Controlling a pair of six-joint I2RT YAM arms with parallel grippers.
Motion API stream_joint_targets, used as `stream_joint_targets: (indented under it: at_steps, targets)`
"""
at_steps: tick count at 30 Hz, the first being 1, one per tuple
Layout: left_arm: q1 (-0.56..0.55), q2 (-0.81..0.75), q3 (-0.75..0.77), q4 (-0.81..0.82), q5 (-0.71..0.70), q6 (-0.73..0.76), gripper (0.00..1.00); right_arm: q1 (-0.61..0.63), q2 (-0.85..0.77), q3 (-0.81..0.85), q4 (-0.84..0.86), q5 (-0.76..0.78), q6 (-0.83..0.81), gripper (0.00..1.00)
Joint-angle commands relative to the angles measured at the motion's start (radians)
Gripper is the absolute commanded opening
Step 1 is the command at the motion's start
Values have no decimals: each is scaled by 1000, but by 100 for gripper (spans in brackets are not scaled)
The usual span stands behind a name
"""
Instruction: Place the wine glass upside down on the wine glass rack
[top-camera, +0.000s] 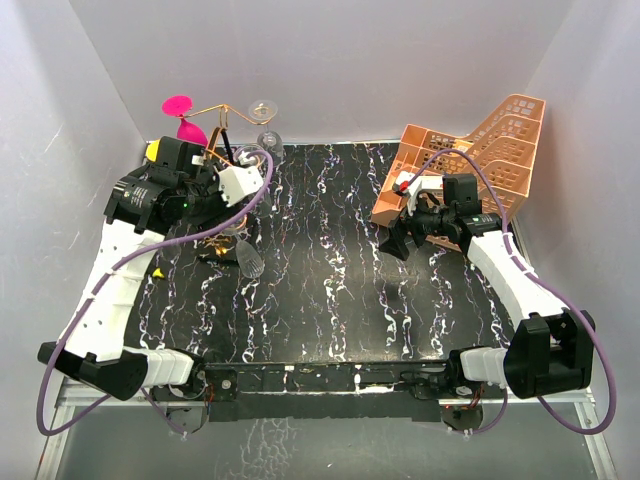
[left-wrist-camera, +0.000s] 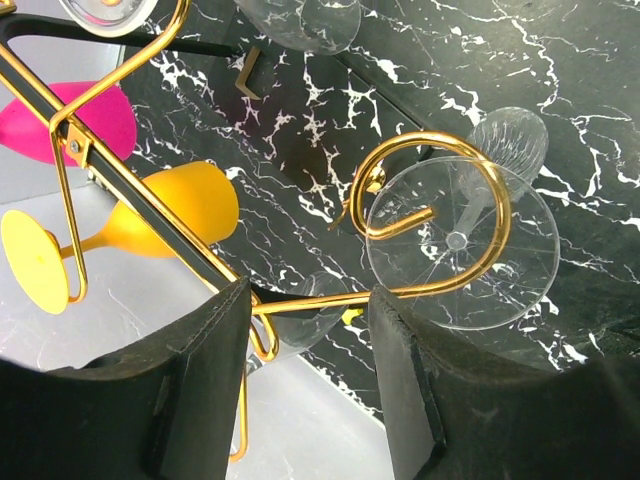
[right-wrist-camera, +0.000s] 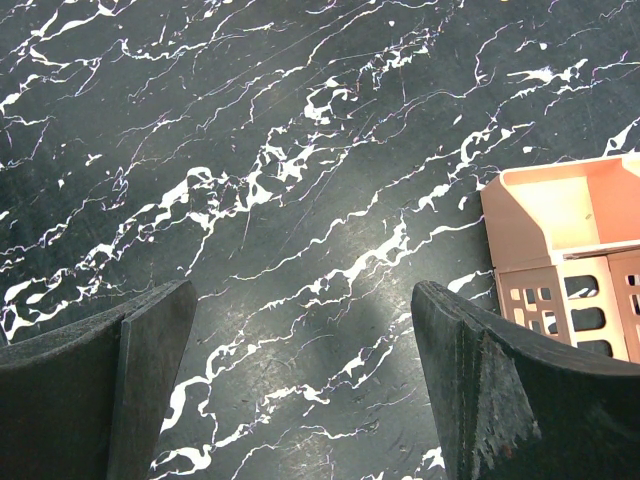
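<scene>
— Where's the wine glass?
— Far left, hanging upside down, its foot caught in a gold scroll of the wine glass rack.
— The left fingers?
— Released, apart, with a rack wire passing between them.
— The right fingers?
— Spread wide above the table, beside the orange tray.

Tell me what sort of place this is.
Likely a robot lab test cell dressed as a bar counter: white walls box in a marble-look tabletop holding a gold glass rack and an orange dish rack.
</scene>
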Motion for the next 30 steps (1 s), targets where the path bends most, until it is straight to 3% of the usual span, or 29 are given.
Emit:
stream_joint_targets:
  at_steps: [1,15,30]
  targets:
    - [3,-25,21,-21,65,-23,49,-3,0,25,20,-4,-17,98]
    - [3,-12,23,5,160,-60,49,-3,2,26,20,-6,-17,98]
    - [4,-1,23,77,142,-112,50,-3,0,25,20,-3,-18,99]
